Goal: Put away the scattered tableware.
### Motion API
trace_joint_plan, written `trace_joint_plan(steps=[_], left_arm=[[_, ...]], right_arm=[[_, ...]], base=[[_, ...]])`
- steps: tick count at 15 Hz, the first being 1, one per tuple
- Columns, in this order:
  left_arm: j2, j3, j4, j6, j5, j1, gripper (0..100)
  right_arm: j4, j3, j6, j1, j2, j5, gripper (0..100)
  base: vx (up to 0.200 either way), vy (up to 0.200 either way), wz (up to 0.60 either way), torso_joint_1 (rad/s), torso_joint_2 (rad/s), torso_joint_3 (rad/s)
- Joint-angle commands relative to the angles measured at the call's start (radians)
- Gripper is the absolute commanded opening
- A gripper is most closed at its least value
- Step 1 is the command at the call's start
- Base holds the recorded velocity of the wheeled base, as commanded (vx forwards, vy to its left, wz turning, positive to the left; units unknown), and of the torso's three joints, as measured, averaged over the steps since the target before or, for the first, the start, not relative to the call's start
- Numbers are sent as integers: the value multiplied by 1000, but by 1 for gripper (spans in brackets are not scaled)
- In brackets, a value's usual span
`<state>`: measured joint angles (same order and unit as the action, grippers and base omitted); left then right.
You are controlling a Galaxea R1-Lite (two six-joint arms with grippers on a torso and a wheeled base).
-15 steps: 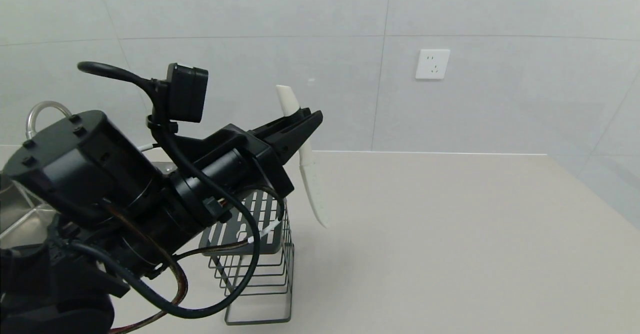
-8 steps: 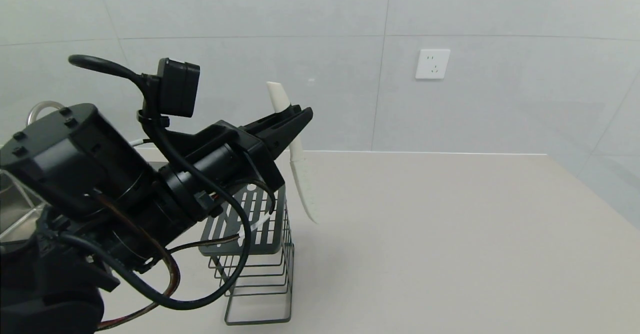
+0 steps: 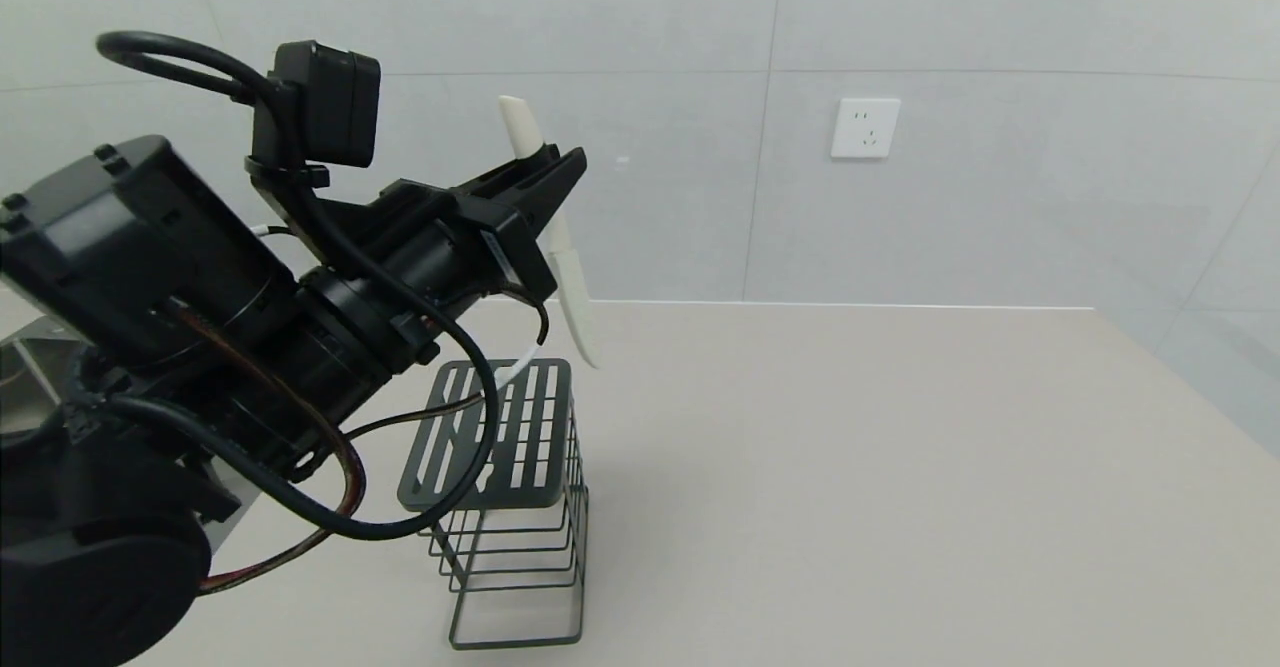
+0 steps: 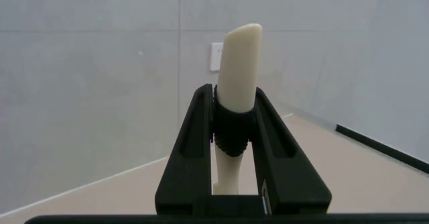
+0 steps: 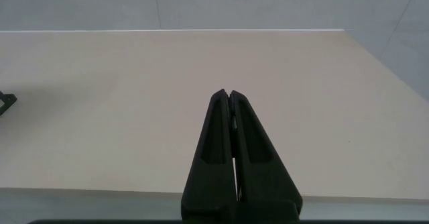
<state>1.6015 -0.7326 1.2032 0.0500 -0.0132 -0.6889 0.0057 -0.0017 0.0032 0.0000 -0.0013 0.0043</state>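
Note:
My left gripper (image 3: 545,182) is shut on a white ceramic knife (image 3: 572,292), raised above the counter. The knife stands nearly upright, its handle tip (image 3: 513,117) up and its blade pointing down beside the slotted top of a dark wire knife rack (image 3: 510,467). The blade tip hangs just to the right of the rack's far right corner. In the left wrist view the white knife handle (image 4: 238,76) sticks out between the black fingers (image 4: 194,137). My right gripper (image 5: 232,100) is shut with nothing in it, low over the bare beige counter.
The beige counter (image 3: 850,467) stretches to the right and back to a grey tiled wall with a white socket (image 3: 865,128). A metal sink edge (image 3: 30,357) shows at the far left.
My left gripper has lifted the knife and carried it to the left; the blade tip is now nearer the rack but still to the right of its far right corner.

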Motion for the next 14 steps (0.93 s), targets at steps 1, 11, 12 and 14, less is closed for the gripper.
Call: trace_joint_plan(steps=[1, 11, 12, 14], left_arm=[[3, -21, -2, -15, -16, -4, 0], [-77, 64, -13, -131, -246, -113, 0], [-94, 87, -13, -131, -266, -113, 0], [-110, 101, -13, -131, -281, -113, 0]], right_arm=[[0, 0, 0, 0, 1, 0, 0], [0, 0, 0, 0, 1, 0, 0], [0, 0, 0, 0, 1, 0, 0], [0, 0, 0, 0, 1, 0, 0]], base=[[0, 0, 0, 0, 0, 0], [0, 0, 0, 0, 0, 0], [0, 0, 0, 0, 0, 0], [0, 0, 0, 0, 0, 0]])
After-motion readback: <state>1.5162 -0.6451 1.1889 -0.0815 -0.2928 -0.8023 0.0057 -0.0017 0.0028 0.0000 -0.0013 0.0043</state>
